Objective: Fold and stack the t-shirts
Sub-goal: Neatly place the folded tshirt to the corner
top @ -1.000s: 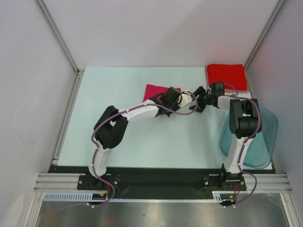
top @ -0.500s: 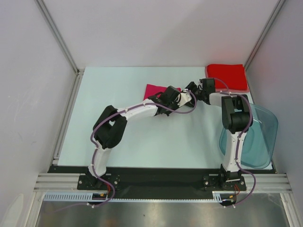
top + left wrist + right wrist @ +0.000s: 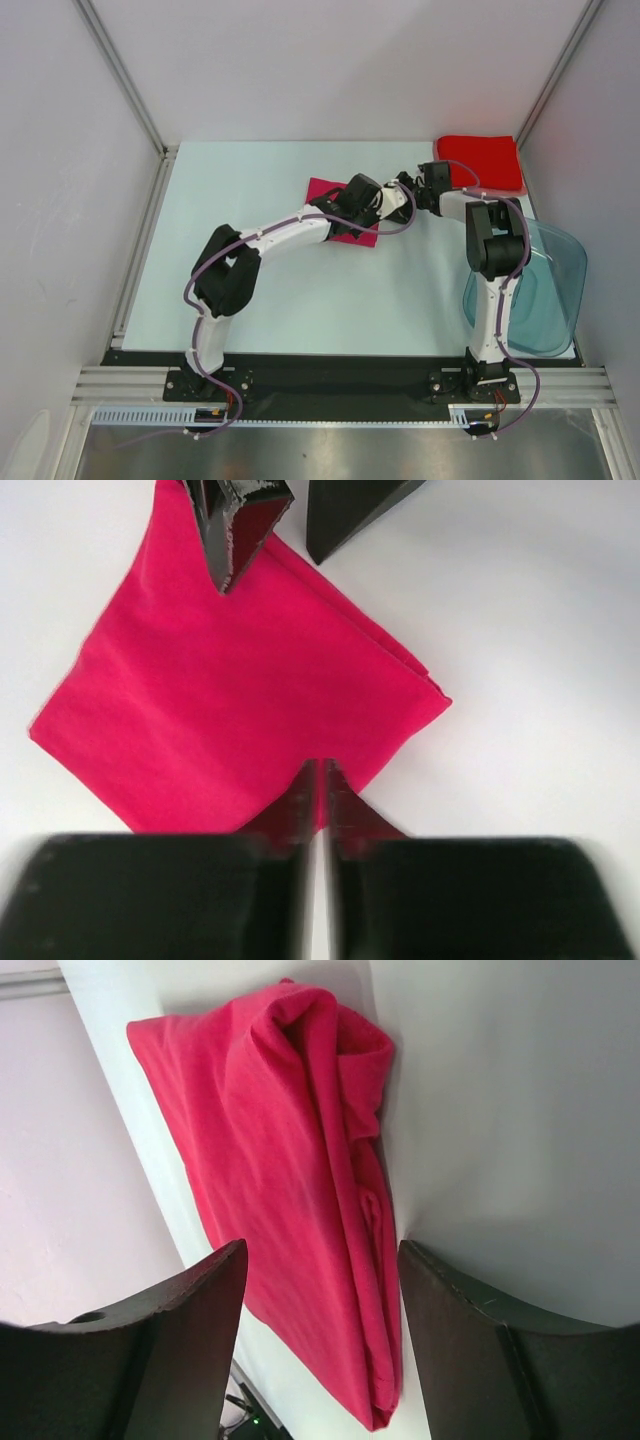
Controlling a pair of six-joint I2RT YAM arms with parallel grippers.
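While folded square, the magenta t-shirt [image 3: 230,690] lies flat.

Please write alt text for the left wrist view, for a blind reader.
A folded magenta-pink t-shirt lies flat on the white table. The shut left gripper points at its near edge; the open right gripper hangs at its far corner.

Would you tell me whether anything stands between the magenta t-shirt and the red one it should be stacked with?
Yes: the right gripper, jaws open, hangs over the right edge of the magenta t-shirt, on the line towards the red t-shirt in the far corner.
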